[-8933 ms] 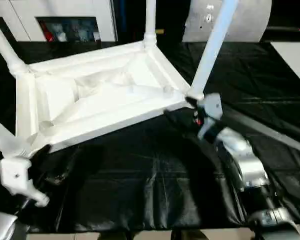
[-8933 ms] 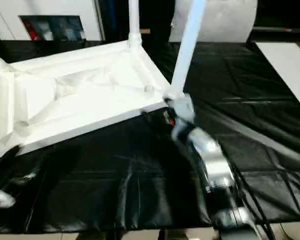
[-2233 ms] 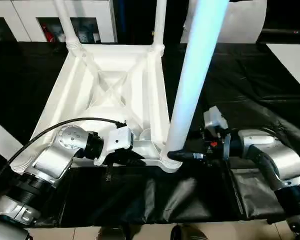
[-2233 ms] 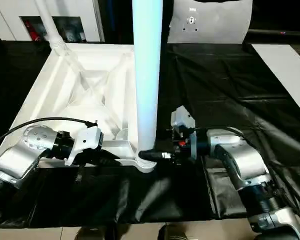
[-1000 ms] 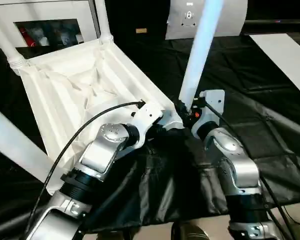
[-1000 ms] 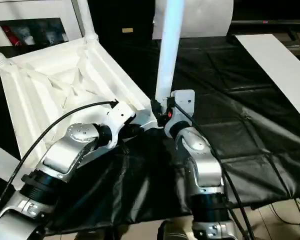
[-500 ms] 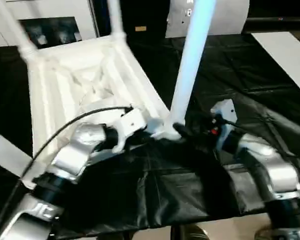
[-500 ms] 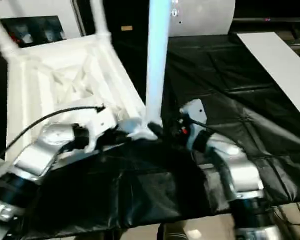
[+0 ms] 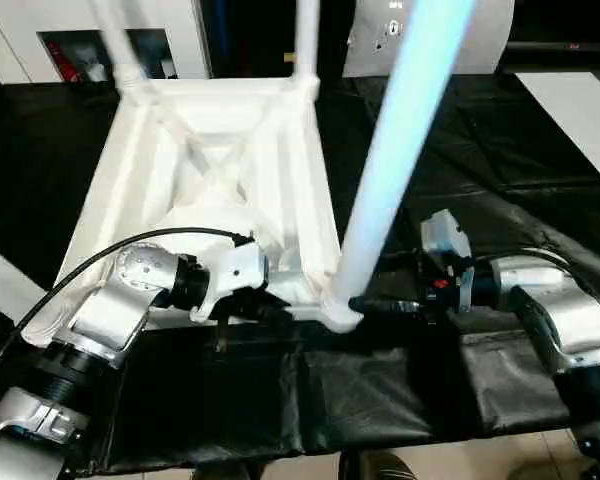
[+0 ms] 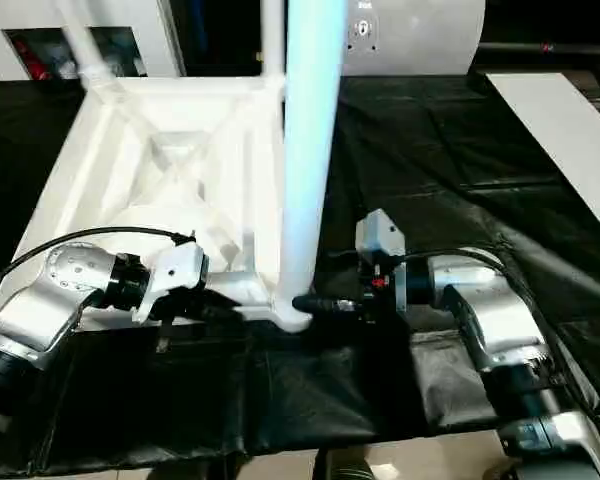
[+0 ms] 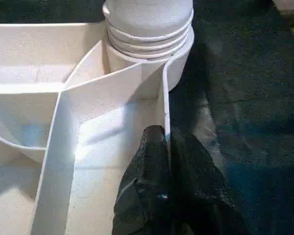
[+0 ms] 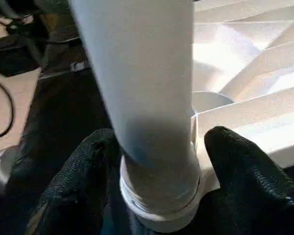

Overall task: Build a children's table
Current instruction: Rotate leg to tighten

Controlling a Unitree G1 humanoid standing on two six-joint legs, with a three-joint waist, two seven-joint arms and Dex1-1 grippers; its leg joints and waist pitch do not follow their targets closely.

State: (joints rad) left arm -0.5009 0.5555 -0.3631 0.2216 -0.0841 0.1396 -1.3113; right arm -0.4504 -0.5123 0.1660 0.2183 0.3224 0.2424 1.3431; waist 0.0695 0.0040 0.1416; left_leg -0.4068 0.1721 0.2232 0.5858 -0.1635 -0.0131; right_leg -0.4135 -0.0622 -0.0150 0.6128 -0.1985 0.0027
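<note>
Since a second ago, table (image 9: 220, 170) has swung square-on, upside down on black worktable (image 9: 500, 150), near leg (image 9: 395, 160) upright. My left gripper (image 11: 161, 147) pinches the near rim wall. My right gripper (image 12: 157, 147) straddles the leg's base, fingers (image 12: 245, 166) spread, grip unclear.

A black cover (image 9: 500, 150), creased and glossy, spreads over the worktable. A flat white panel (image 9: 580, 110) lies at its far right edge. Behind the worktable stands a white cabinet (image 9: 100, 40) with an open compartment holding what appear to be coloured items. A pale grey rounded unit (image 10: 420, 35) stands beside it.
</note>
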